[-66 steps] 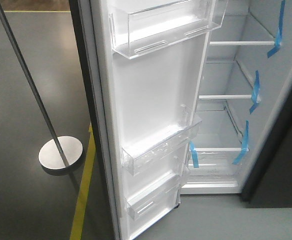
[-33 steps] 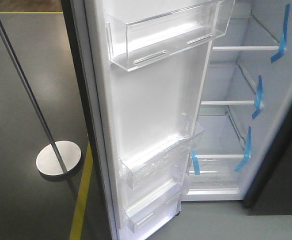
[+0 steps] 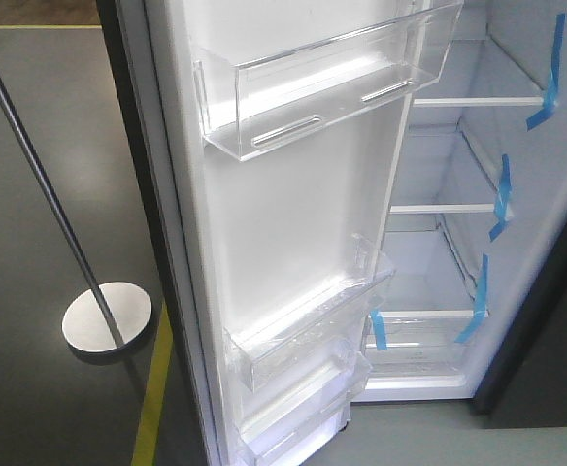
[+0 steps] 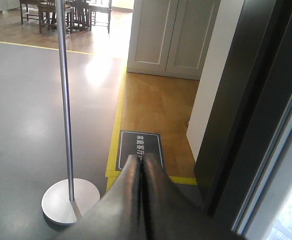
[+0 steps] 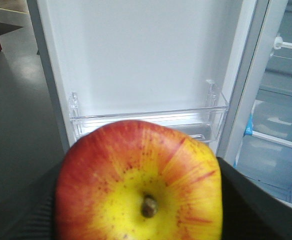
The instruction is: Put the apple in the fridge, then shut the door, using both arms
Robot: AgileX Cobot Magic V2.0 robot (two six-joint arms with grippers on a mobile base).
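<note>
The red apple (image 5: 138, 185), its yellow patch and stem facing the camera, fills the bottom of the right wrist view, with my right gripper (image 5: 136, 212) shut on it and dark fingers (image 5: 253, 205) on both sides. Just ahead is the open door (image 5: 146, 55), its white lining carrying a clear bin (image 5: 146, 119). The fridge (image 5: 281, 150) opens to the right. In the front view the door (image 3: 293, 223) stands open beside the fridge's white inside (image 3: 531, 204), which has shelves (image 3: 444, 208) and blue tape (image 3: 502, 194). My left gripper (image 4: 143, 160) is shut and empty, left of the door's dark outer face (image 4: 251, 110).
A metal pole (image 4: 64, 100) on a round base (image 4: 68, 202) stands to the left of the door; its base (image 3: 107, 316) also shows in the front view. A yellow floor line (image 4: 117, 115) and a dark floor sign (image 4: 140, 147) lie ahead of the left gripper. White cabinets (image 4: 171, 35) stand beyond.
In the front view the whole scene has slid down and left: the door bins sit lower, and the pole base has drifted left. The door stays open.
</note>
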